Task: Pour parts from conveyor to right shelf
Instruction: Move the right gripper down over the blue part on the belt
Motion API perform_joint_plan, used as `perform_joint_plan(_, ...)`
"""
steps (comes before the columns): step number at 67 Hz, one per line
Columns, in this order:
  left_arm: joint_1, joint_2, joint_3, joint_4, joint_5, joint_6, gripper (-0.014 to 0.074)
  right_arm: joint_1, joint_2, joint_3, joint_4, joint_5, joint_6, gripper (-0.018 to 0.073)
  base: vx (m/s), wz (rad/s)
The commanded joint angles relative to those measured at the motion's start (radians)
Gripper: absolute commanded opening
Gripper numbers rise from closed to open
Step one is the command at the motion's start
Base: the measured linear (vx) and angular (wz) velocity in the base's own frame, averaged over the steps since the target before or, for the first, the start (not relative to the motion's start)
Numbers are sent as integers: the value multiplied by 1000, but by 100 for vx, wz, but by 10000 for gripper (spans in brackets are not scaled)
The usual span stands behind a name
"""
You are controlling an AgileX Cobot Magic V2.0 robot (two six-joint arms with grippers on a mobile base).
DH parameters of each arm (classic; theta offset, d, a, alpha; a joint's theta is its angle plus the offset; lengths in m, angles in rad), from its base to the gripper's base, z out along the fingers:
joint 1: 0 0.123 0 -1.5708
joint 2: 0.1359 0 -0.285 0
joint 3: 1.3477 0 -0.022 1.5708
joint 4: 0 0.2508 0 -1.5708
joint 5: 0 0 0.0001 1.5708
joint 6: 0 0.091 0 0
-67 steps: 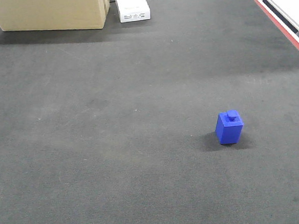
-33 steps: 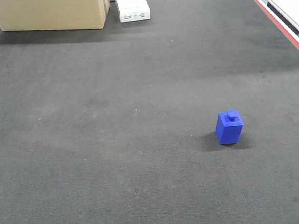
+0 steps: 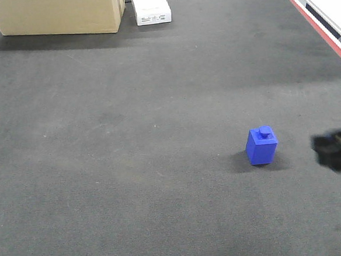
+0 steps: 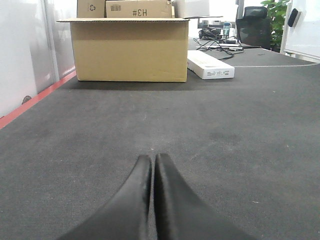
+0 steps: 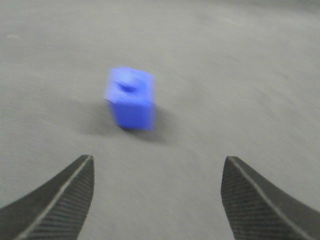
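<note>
One small bright blue part (image 3: 261,145) with a stud on top stands upright on the dark grey conveyor (image 3: 130,136), right of centre. In the front view my right gripper (image 3: 336,150) shows as a blurred dark shape just right of the part, apart from it. The right wrist view has the part (image 5: 131,98) ahead and a little left of my right gripper (image 5: 157,161), whose fingers stand wide open and empty. My left gripper (image 4: 152,159) stays well above the conveyor (image 4: 240,150), shut on nothing. The right shelf is out of view.
A cardboard box (image 3: 57,14) and a flat white box (image 3: 150,7) sit at the far end of the belt. A red stripe (image 3: 318,27) marks the belt's right edge. In the left wrist view the cardboard box (image 4: 130,49) stands straight ahead, with cables behind it.
My right gripper has come in from the lower right edge and risen toward the blue part, blurred by motion. The part and the left gripper have not moved.
</note>
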State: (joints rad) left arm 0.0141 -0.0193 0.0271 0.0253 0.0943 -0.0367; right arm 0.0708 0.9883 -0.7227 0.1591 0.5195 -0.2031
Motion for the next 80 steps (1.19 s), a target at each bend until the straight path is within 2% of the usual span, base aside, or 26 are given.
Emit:
perform_joint_plan(1,2,-4,-26,-6,-72,-7,-6,47,88,-122,6,-32,22,520,0,0)
perform_joint_plan(15,2,-4,-26,-6,-72,-7,-6,65,303,-320,-10,111,87,520,0,0)
perform_joint_plan(38,2,-4,-26,-6,-72,-7,-6,65,622,-625,-14,352,106,520,0,0)
perform_joint_plan(57,2,-4,-26,-6,-72,-7,-6,65,778,-768,-92,456,134,520,0,0)
perform_joint_plan(80,2,-4,-26,-6,-72,-7,-6,65,866,-803,-89,496,133,519,0,0)
